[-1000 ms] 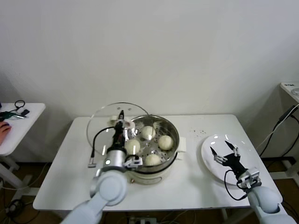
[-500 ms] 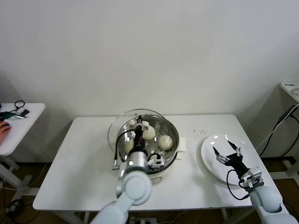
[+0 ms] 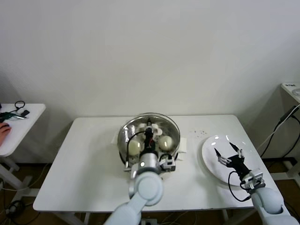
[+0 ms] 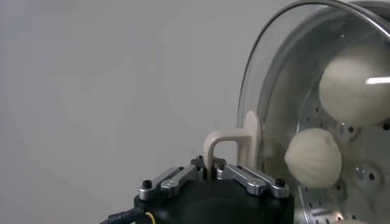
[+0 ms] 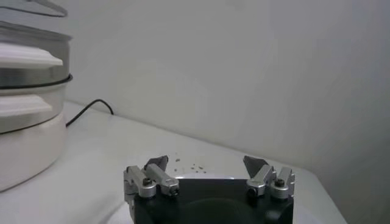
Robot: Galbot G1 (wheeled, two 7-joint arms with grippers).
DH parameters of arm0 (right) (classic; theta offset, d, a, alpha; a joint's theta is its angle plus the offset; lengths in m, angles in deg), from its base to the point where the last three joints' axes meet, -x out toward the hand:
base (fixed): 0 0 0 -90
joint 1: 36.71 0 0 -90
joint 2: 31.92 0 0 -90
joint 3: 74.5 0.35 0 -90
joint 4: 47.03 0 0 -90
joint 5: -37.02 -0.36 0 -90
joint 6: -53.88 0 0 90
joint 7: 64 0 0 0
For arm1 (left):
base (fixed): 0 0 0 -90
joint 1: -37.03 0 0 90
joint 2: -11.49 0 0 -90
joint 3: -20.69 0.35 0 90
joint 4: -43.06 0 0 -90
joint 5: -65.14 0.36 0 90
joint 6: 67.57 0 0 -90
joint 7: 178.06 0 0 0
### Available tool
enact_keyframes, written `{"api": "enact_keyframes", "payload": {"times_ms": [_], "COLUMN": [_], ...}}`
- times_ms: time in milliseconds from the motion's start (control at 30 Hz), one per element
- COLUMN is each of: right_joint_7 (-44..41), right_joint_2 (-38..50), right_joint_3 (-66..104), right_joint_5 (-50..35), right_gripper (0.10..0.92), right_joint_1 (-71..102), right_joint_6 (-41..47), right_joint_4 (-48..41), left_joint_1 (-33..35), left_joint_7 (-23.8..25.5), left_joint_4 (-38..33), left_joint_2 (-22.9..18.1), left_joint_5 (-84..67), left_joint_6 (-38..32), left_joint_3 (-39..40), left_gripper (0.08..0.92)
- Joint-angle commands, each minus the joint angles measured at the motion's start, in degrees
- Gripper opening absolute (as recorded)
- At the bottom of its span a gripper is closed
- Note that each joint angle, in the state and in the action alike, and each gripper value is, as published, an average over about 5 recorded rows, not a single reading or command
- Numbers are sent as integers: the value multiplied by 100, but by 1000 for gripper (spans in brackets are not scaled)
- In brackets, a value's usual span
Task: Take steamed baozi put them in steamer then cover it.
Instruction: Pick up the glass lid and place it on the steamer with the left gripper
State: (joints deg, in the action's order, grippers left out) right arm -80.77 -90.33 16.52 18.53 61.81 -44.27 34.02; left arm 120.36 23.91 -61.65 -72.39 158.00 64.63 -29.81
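Left end effector (image 3: 149,136) (gripping cover (image 3: 148,132)) over steamer (image 3: 174,149)

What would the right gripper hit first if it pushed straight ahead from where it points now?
Likely nothing close: the open right gripper points over bare white table toward the wall. The round steel steamer sits off to one side of that line, though depth is unclear.

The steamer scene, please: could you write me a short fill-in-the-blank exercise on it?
1. The left gripper holds the cover by its ____.
2. The baozi lie inside the ____.
3. The right gripper hovers with fingers open over the white ____.
4. The steamer stands on a white ____.

Missing words: handle; steamer; plate; table
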Motion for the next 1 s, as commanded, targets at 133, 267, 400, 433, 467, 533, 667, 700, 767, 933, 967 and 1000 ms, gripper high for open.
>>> {"api": "enact_keyframes", "payload": {"times_ms": [133, 267, 400, 433, 467, 533, 667, 700, 767, 933, 967, 1000], "right_joint_7": [-5, -18, -32, -34, -36, -38, -43, -44, -50, -66, -67, -69], "right_joint_2": [-12, -8, -5, -4, -4, -4, -2, -2, -2, -4, -4, -4], "right_joint_3": [-7, 20, 44, 47, 47, 46, 46, 48, 52, 59, 61, 62], "right_joint_5": [14, 10, 9, 9, 9, 11, 13, 14, 18, 33, 35, 37], "right_gripper": [823, 823, 823, 823, 823, 823, 823, 823, 823, 823, 823, 823], "right_joint_1": [-11, -1, 11, 12, 13, 13, 16, 19, 26, 45, 46, 47], "right_joint_6": [-5, -15, -24, -25, -26, -28, -34, -35, -40, -49, -50, -51], "right_joint_4": [-36, -43, -48, -48, -48, -45, -37, -37, -37, -35, -34, -33], "left_joint_1": [-11, -12, -23, -26, -29, -34, -28, -25, -23, -40, -40, -35], "left_joint_7": [-59, -67, -85, -96, -111, -153, -251, -268, -301, -390, -402, -412], "left_joint_4": [346, 383, 436, 452, 467, 489, 514, 516, 518, 547, 556, 567], "left_joint_2": [-164, -145, -155, -163, -170, -169, -128, -115, -94, -57, -50, -46], "left_joint_5": [-3, -14, -17, -19, -21, -24, -30, -33, -39, -68, -81, -95], "left_joint_6": [280, 280, 280, 280, 280, 280, 280, 280, 280, 280, 280, 280], "left_joint_3": [13, 2, -2, -6, -10, -11, -19, -22, -25, -11, -8, -10], "left_gripper": [151, 151, 151, 151, 151, 151, 151, 151, 151, 151, 151, 151]}}
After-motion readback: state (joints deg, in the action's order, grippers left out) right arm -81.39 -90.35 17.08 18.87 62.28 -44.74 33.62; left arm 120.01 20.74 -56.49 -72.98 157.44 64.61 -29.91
